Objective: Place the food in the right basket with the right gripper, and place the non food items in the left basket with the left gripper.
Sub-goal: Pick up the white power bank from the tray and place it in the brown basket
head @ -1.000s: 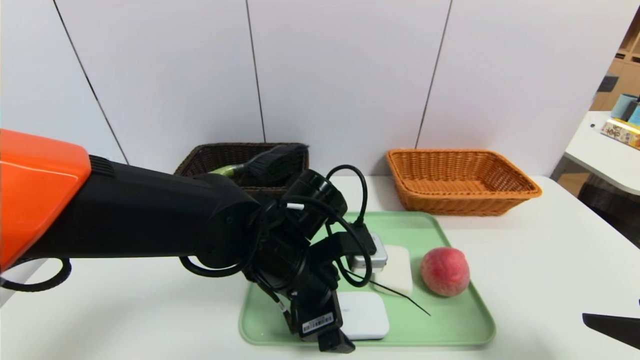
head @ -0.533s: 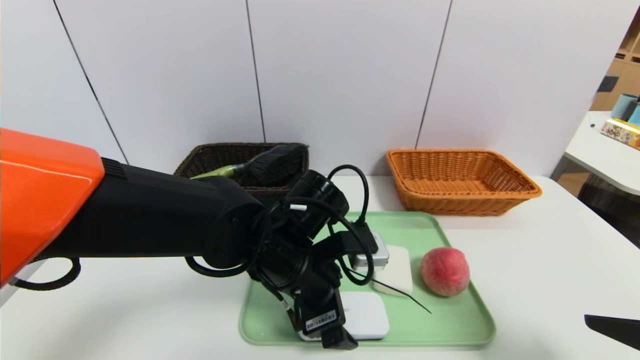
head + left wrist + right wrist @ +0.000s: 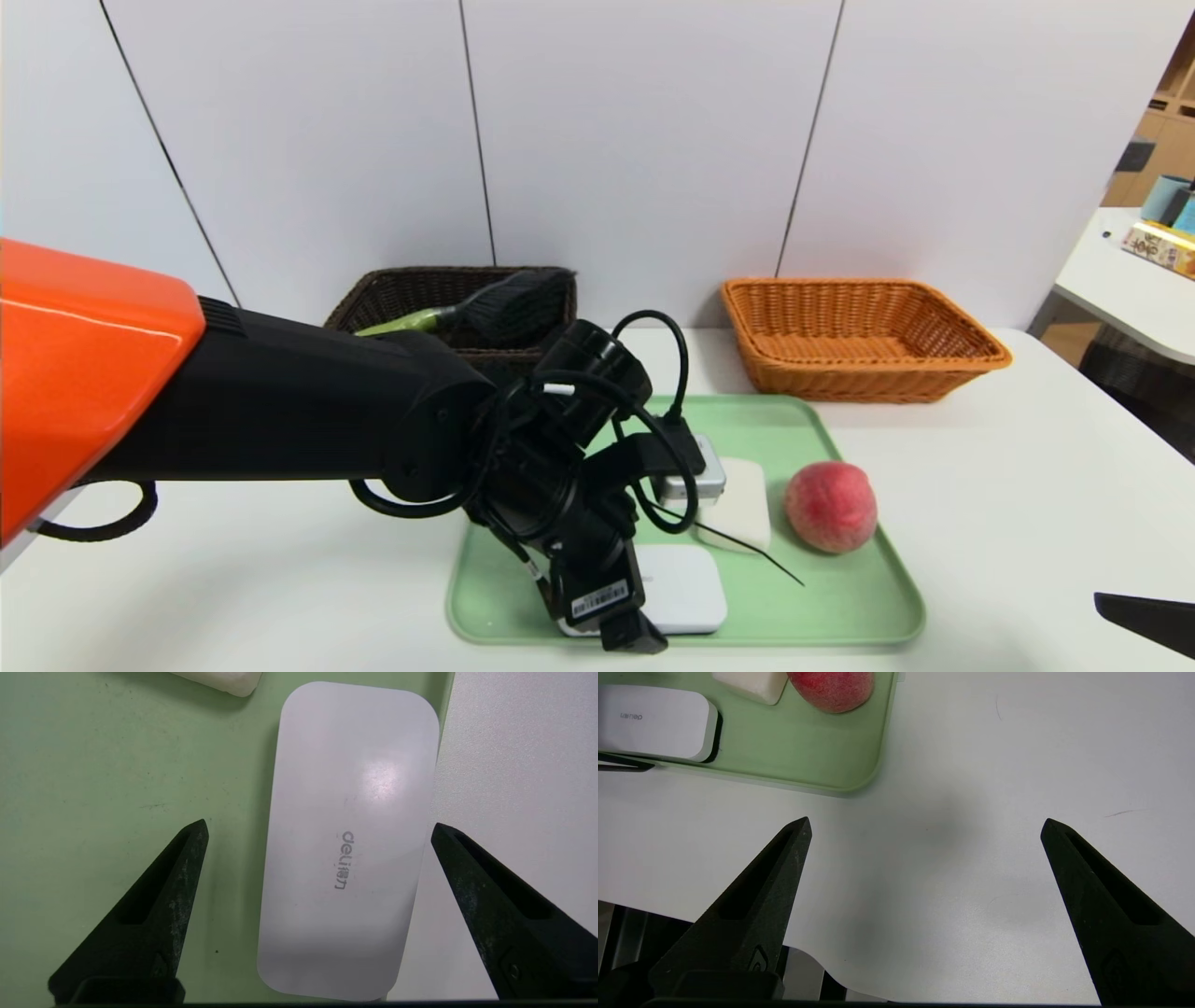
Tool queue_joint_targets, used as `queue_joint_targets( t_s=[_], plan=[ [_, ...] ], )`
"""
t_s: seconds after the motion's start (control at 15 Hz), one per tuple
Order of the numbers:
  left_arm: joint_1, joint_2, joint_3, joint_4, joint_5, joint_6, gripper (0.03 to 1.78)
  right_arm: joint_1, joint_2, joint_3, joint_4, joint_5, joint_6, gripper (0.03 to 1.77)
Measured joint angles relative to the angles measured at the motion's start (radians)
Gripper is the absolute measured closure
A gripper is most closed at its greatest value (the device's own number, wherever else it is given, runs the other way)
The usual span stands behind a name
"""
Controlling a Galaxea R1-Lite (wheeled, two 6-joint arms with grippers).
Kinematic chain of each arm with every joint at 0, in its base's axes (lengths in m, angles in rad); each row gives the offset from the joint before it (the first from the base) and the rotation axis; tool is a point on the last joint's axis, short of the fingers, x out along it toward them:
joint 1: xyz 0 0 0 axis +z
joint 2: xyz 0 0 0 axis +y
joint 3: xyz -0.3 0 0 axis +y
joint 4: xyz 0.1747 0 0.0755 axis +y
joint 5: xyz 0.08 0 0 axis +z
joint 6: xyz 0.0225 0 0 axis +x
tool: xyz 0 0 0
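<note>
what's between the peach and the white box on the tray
The soap lies partly between the peach and the box, set toward the baskets; the direct stretch is otherwise bare tray, as the head view shows.

Brush in left basket; right basket behind tray; box, bar, peach on tray, peach rightmost.

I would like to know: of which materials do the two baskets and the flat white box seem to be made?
Orange basket: probably wicker or a plastic imitation, slightly glossy; its strands are woven.
Dark brown basket: the same kind of weave, natural or plastic unclear.
White box: likely smooth plastic, satin; it shows a soft highlight, though painted metal is possible.
</note>
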Motion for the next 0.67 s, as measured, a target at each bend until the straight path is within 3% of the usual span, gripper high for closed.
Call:
queue_joint_targets(
  t_s=[0.67],
  plan=[
    [0.010, 0.013, -0.003, -0.017, -0.003, 0.002, 0.12, 0.000, -0.008, 0.002, 0.000, -0.001, 0.000, 0.10]
  ],
)
